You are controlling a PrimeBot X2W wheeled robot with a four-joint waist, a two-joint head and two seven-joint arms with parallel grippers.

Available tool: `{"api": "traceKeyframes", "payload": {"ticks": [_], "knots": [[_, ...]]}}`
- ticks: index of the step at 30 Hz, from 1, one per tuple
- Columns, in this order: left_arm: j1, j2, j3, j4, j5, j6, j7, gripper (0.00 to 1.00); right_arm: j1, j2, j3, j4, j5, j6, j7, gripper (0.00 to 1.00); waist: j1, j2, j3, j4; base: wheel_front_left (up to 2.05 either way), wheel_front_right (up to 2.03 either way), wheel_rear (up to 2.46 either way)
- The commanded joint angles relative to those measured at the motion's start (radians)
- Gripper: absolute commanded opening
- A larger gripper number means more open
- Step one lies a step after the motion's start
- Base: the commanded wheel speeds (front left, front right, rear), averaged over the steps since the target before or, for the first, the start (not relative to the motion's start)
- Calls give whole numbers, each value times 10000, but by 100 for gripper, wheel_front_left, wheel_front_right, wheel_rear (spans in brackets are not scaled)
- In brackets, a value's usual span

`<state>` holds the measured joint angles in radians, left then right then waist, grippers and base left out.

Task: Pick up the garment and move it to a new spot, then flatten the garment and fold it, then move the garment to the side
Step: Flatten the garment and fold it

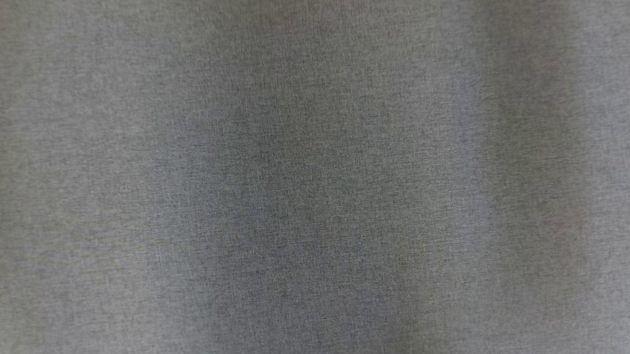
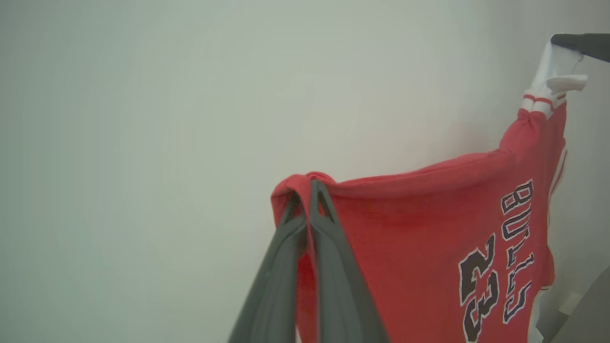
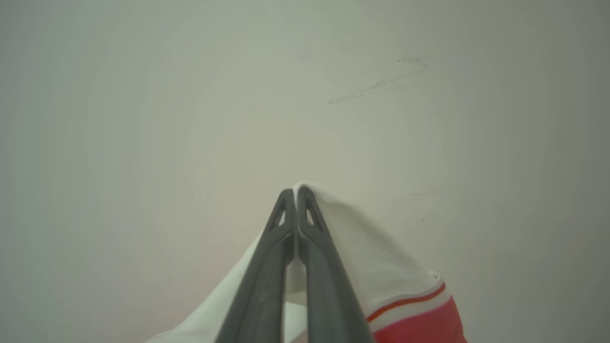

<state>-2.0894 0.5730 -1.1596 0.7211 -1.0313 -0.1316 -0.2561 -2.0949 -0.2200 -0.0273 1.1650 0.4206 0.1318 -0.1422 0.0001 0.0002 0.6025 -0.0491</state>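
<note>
You have the garment (image 2: 419, 228) held between both hands: a red jersey with white trim, printed "BULLS" and "23" in dark, white-edged characters. In the left wrist view, your left hand (image 2: 305, 190) has its two dark fingers pressed together on a bunched red edge of the jersey. From there the cloth stretches across to the upper right corner, where your right hand (image 2: 562, 42) pinches a white sleeve (image 2: 553, 71) banded with red stripes. In the right wrist view, the right hand (image 3: 295, 193) has its fingertips meeting, clamped on that white cloth, which drapes down to a thin red stripe and then to red fabric at the lower right. Behind the jersey is a pale, plain surface (image 3: 190, 119) with faint dark scuffs (image 3: 376, 85); whether it is a desk or a wall cannot be told. The head view looks onto blurred grey woven material (image 1: 315, 177).
</note>
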Motion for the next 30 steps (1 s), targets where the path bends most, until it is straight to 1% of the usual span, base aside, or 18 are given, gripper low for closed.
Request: {"api": "traceKeyframes", "payload": {"ticks": [1, 8, 10, 12, 15, 17, 21, 22, 23, 24, 26, 28, 30], "knots": [[-165, -19, -193, 75, 48, 23, -73, 0, -118, 117, 14, 124, -64, -19, -80, 0, -1, -2, 185, -41, 0, 0, 0], [-553, -93, -539, 161, -100, 23, -104, 0, -299, 152, 174, 207, 214, -19, -169, 0, -1, -2, 529, -135, 0, 0, 0], [-493, 6, -558, -13, -38, 23, -88, 0, -74, 156, 439, -50, 353, -19, -118, 0, -1, -2, 618, -164, 0, 0, 0], [-161, 129, -530, -333, 175, 23, -90, 0, 504, 142, 708, -383, 680, -19, -167, 0, -1, -2, 536, -202, 0, 0, 0], [464, 284, -165, -1024, 372, 25, -92, 0, 1388, -129, 1172, -1313, 1455, -17, 13, 0, -1, -2, 244, -257, 0, 0, 0], [1136, 454, 136, -1509, 527, 23, -92, 0, 2319, -436, 1517, -2043, 2157, -19, 224, 0, -1, -2, -30, -312, 0, 0, 0], [3120, 563, 1474, -2722, 659, 23, -92, 0, 4843, -1119, 2084, -3772, 3716, -19, 660, 0, -1, -2, -693, -422, 0, 0, 0], [3712, 708, 1606, -3032, 940, 23, -91, 0, 5503, -1287, 2196, -4277, 4058, -17, 755, 0, -1, -2, -858, -489, 0, 0, 0], [4304, 743, 1966, -3359, 961, 25, -92, 0, 6227, -1500, 2312, -4805, 4396, -17, 876, 0, -1, -2, -1032, -519, 0, 0, 0], [4934, 704, 2163, -3611, 938, 23, -92, 0, 6903, -1751, 2310, -5296, 4688, -17, 936, 0, -1, -2, -1200, -500, 0, 0, 0], [6080, 719, 2557, -4165, 1278, 23, -94, 0, 8473, -2245, 2243, -6188, 5181, -19, 1043, 0, -1, -2, -1523, -453, 0, 0, 0], [7296, 687, 3004, -4587, 1487, 70, -94, 0, 10014, -2518, 2118, -7017, 5577, -17, 1137, 0, -1, -2, -1826, -410, 0, 0, 0], [8574, 670, 3296, -4978, 1710, 114, -93, 0, 11440, -2656, 1956, -7706, 5825, -17, 1137, 0, -1, -2, -2099, -387, 0, 0, 0]]}}
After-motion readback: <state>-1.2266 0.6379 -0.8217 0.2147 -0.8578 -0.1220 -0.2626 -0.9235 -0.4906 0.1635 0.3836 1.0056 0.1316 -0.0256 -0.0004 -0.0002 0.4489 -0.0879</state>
